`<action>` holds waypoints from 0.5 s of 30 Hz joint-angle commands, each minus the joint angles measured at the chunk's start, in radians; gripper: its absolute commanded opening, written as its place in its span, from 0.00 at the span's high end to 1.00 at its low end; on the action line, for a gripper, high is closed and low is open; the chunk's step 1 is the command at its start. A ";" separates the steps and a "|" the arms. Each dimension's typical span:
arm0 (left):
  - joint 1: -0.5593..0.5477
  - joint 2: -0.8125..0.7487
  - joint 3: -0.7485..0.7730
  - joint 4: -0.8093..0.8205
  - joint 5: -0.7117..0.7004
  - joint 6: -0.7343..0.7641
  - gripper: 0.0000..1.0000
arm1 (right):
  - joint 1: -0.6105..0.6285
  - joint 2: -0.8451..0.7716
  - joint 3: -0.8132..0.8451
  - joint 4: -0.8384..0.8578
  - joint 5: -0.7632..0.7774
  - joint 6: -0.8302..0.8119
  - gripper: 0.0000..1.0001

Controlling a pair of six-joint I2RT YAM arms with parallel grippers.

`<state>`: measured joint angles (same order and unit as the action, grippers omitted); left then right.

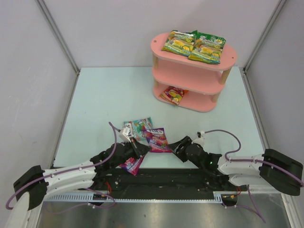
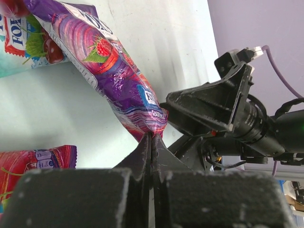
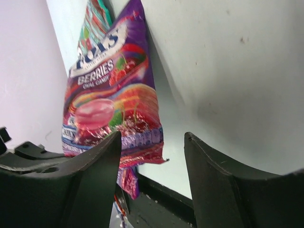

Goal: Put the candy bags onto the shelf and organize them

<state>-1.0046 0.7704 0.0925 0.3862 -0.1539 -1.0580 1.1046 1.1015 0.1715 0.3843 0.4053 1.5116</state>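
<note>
The candy bags (image 1: 194, 45) look light, soft and slippery, so a pinch on a flat sealed end should hold better than a squeeze on the puffy, crinkly middle. Two green ones lie side by side on the top board of the pink shelf (image 1: 190, 71) at one o'clock, and an orange bag (image 1: 173, 95) sits on the bottom board. The other three lie at six o'clock by the arms: a teal bag (image 1: 140, 126), a purple bag (image 1: 157, 139) and a red bag (image 1: 132, 165). The left gripper (image 2: 152, 137) is clamped tight on the purple bag's end seam. The right gripper (image 1: 176, 147) waits at its three o'clock side, jaws apart. The pale table (image 1: 104, 95) looks smooth, and plain grey walls (image 1: 28, 57) close it in.
</note>
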 commanded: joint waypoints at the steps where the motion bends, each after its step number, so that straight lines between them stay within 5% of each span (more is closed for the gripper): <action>1: 0.006 -0.014 0.006 0.071 0.002 -0.030 1.00 | 0.031 0.014 0.037 -0.015 0.027 0.052 0.40; 15: 0.006 -0.011 -0.004 0.089 0.019 -0.039 1.00 | 0.028 0.087 0.043 0.157 0.012 0.062 0.41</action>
<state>-1.0046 0.7696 0.0925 0.4023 -0.1520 -1.0702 1.1313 1.1564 0.1814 0.4381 0.4065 1.5536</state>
